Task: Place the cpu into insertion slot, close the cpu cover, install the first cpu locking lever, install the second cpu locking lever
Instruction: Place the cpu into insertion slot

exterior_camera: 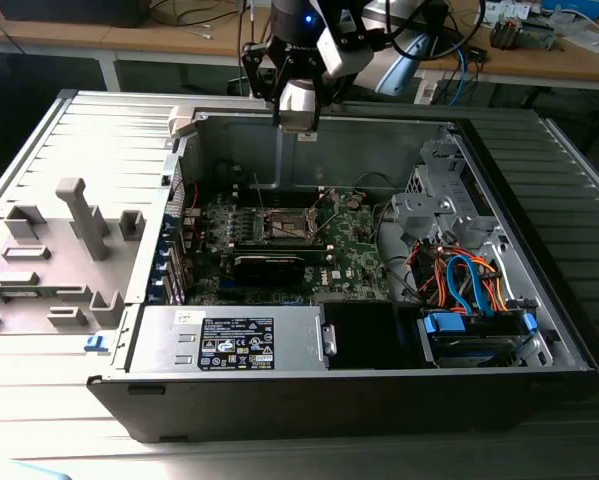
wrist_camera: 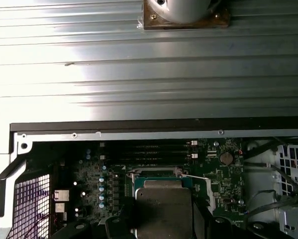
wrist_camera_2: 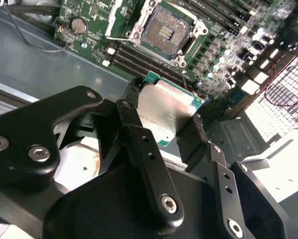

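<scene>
My gripper [exterior_camera: 299,115] hangs over the far wall of the open computer case, above the green motherboard [exterior_camera: 354,250]. In both wrist views it is shut on the cpu [wrist_camera_2: 163,112], a flat square chip with a pale silver top and green edges [wrist_camera: 163,209], with a black finger [wrist_camera_2: 134,107] on each side. The insertion slot [wrist_camera_2: 166,30] lies bare and uncovered on the board, some way below the chip. The silvery cpu cover [wrist_camera_2: 123,15] stands tipped up at one side of it. Thin wire levers rise beside the slot [exterior_camera: 289,225] in the exterior view.
A long black card [exterior_camera: 269,265] lies just in front of the slot. A grey power supply [exterior_camera: 234,340] fills the near side of the case. A drive cage with orange and blue cables [exterior_camera: 469,290] sits at the exterior view's right. A grey moulded tray [exterior_camera: 59,250] lies outside at the exterior view's left.
</scene>
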Action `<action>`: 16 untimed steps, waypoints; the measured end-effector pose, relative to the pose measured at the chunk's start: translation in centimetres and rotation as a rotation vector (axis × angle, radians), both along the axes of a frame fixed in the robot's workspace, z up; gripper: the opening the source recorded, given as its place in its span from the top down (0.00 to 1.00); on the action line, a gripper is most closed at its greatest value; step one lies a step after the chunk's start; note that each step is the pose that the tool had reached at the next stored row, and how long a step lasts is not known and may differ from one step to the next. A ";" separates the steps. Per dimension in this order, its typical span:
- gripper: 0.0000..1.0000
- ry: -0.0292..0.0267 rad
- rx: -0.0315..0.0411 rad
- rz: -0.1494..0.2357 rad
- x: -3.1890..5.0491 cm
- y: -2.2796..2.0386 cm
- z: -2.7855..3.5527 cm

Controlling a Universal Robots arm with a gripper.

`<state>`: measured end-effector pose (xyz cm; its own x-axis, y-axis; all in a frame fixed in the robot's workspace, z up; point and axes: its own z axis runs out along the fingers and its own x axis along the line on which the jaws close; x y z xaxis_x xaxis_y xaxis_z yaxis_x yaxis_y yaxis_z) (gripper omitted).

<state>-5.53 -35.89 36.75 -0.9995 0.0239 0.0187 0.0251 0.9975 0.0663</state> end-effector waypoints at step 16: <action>0.45 -0.0001 -0.0062 0.015 0.00 -0.12 -0.87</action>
